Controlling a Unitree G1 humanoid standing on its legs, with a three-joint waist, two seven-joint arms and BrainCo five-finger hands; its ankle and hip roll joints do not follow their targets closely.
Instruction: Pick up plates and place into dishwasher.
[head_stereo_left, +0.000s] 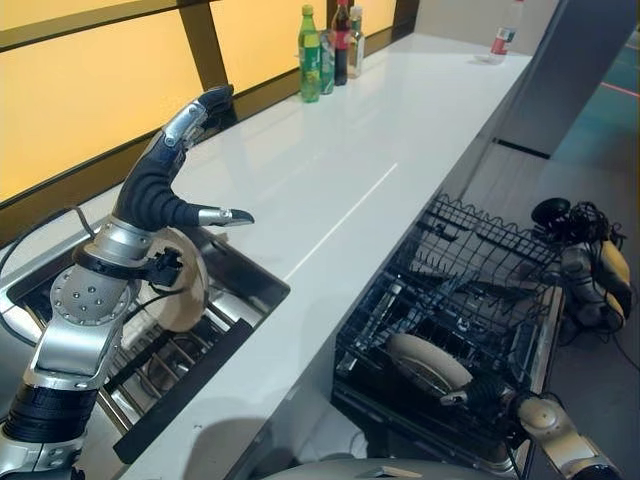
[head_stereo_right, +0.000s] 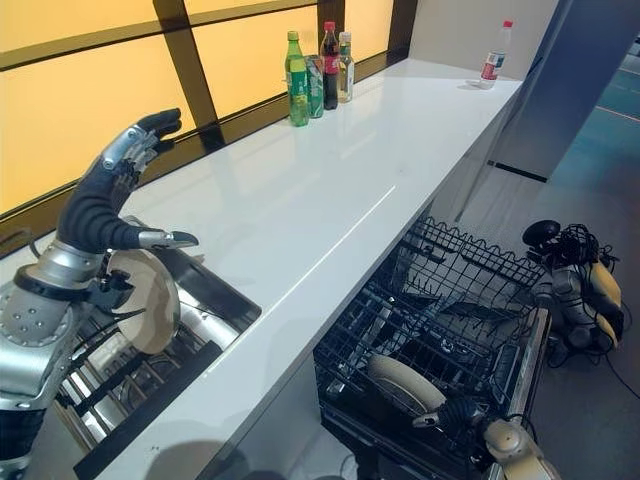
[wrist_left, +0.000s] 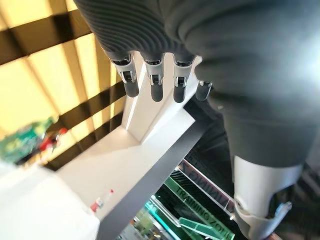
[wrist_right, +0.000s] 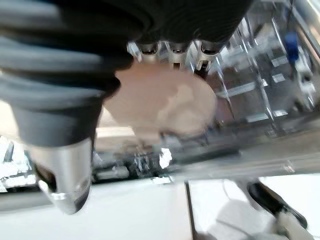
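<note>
My left hand (head_stereo_left: 160, 185) is raised above the sink (head_stereo_left: 245, 275), fingers straight and spread, thumb out sideways, holding nothing. Just behind its wrist I see a cream plate (head_stereo_left: 185, 290) standing on edge in the sink rack. Down at the open dishwasher's black wire rack (head_stereo_left: 470, 270), my right hand (head_stereo_right: 462, 415) is at the near edge of a second cream plate (head_stereo_left: 428, 362) leaning in the tines; the right wrist view has that plate directly under my fingers (wrist_right: 172, 56), but I cannot tell whether they grip it. Bottles (head_stereo_right: 318, 75) stand far along the white counter (head_stereo_left: 350, 190).
</note>
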